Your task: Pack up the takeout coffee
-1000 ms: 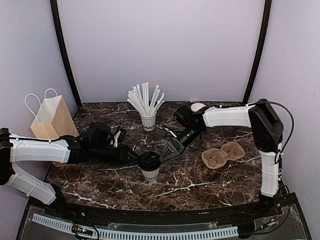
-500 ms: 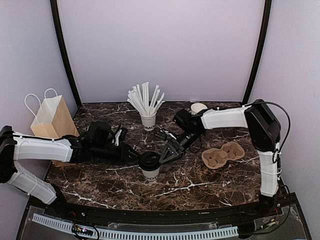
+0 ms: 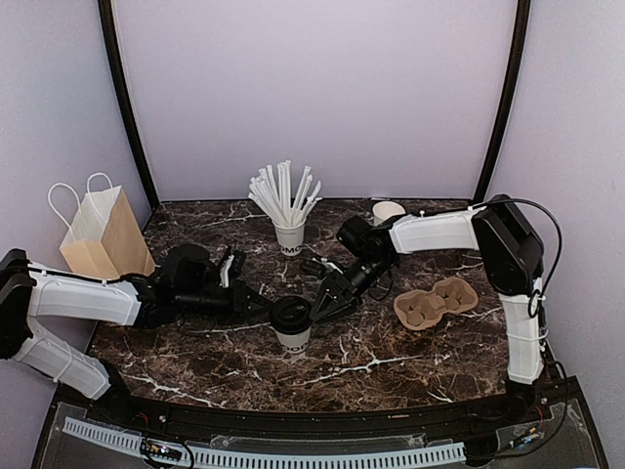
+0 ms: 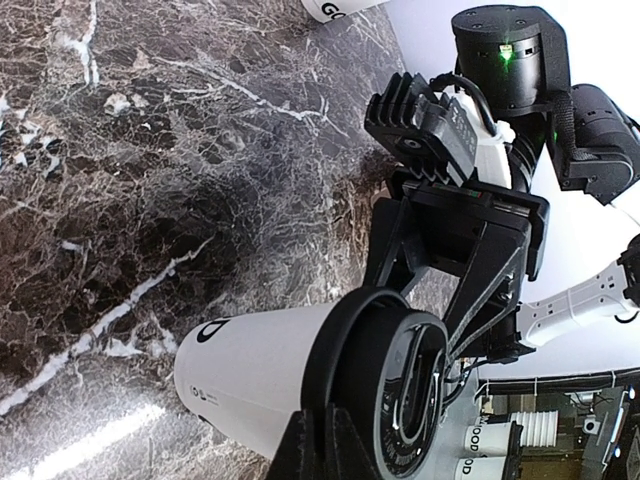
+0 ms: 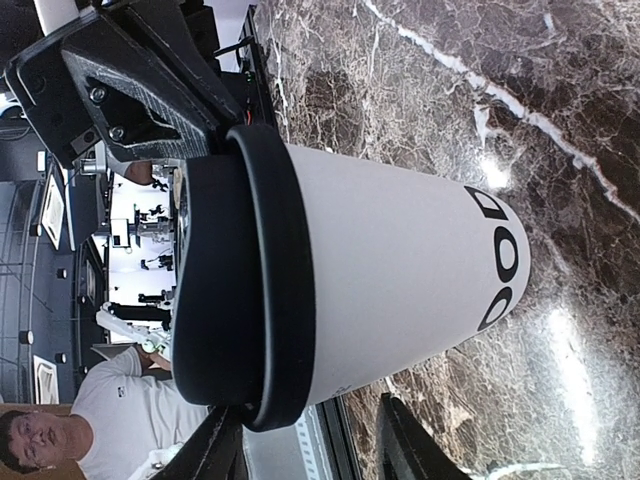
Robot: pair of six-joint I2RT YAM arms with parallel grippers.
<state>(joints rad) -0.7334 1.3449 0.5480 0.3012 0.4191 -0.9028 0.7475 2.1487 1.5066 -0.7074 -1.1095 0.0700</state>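
The takeout coffee [image 3: 292, 324], a white cup with dark lettering and a black lid, stands upright at the table's front middle. It fills the left wrist view [image 4: 300, 380] and the right wrist view [image 5: 340, 280]. My left gripper [image 3: 262, 305] is at the cup's left. Its fingers are close together at the lid's rim [image 4: 320, 455], and I cannot tell whether they touch it. My right gripper [image 3: 320, 306] is open at the cup's right. Its fingers are about half open at the lid's rim and hold nothing.
A white cup full of straws [image 3: 289, 233] stands behind the coffee. A lidless white cup [image 3: 388, 210] sits at the back right. A cardboard cup carrier [image 3: 436, 301] lies on the right. A paper bag [image 3: 103, 234] stands at the left edge.
My right gripper has moved down and left, closer to the cup's right side. My left arm has shifted slightly left. The cup has not moved.
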